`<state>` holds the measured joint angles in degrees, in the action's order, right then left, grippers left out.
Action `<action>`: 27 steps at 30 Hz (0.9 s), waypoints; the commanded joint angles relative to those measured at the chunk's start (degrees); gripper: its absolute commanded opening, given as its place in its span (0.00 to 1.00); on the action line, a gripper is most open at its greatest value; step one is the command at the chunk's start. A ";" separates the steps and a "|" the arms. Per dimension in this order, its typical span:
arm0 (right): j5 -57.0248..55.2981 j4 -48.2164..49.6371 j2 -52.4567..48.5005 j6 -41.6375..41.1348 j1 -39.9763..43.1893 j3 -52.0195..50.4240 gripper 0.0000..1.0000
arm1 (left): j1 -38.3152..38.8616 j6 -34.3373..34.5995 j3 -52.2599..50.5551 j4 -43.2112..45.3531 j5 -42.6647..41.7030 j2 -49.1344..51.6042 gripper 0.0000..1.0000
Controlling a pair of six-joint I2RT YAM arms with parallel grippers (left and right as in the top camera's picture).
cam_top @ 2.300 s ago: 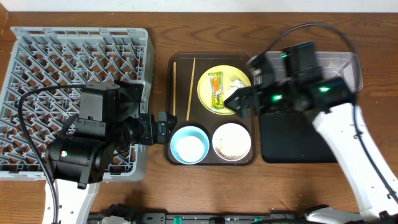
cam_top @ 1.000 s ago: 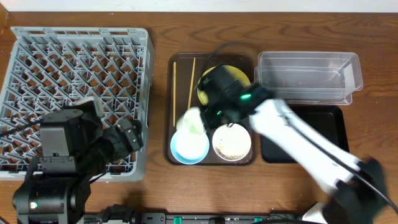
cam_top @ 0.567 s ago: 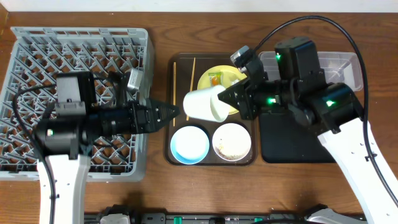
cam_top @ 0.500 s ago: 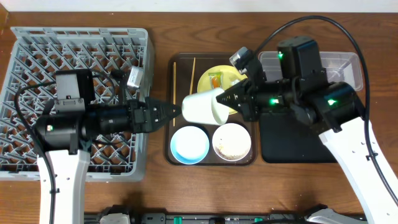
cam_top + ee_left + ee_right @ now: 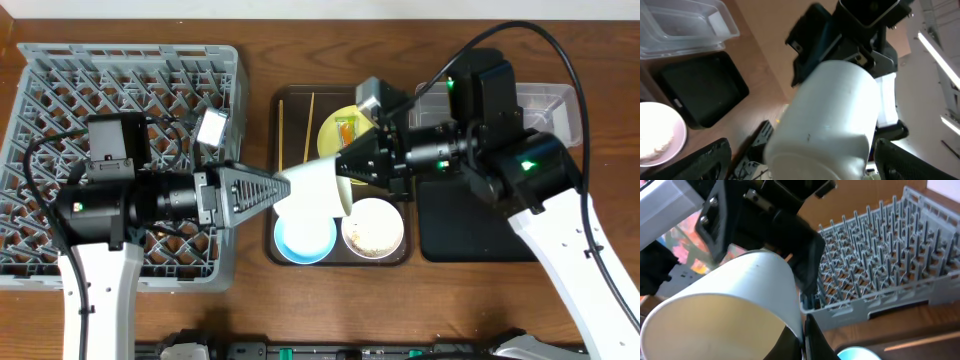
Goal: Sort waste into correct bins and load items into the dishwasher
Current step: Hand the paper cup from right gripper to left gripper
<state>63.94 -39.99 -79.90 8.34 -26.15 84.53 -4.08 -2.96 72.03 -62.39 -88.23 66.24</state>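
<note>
A white paper cup hangs on its side over the brown tray. My right gripper is shut on its rim, the fingertips pinching the cup wall. My left gripper is open, and its fingers flank the cup's base without touching it. Below lie the yellow plate with the green-and-orange wrapper, two chopsticks, the light blue bowl and the white bowl holding rice scraps. The grey dish rack stands at the left.
The clear tub and the black tray sit at the right, partly under my right arm. The brown tray's rim lies close to the rack's right wall. My left arm lies across the rack's lower half.
The right arm has carried the cup left and higher. Its base now sits between the left gripper's fingers, which are spread slightly less than before.
</note>
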 commanded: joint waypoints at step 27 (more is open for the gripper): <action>-11.28 5.05 -4.24 -2.78 -4.52 0.02 0.01 | 2.34 -1.09 0.63 -1.84 -1.53 -2.82 0.78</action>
<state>59.75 -35.00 -83.00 5.78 -30.96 84.53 -2.17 -3.88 72.03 -63.46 -86.65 64.40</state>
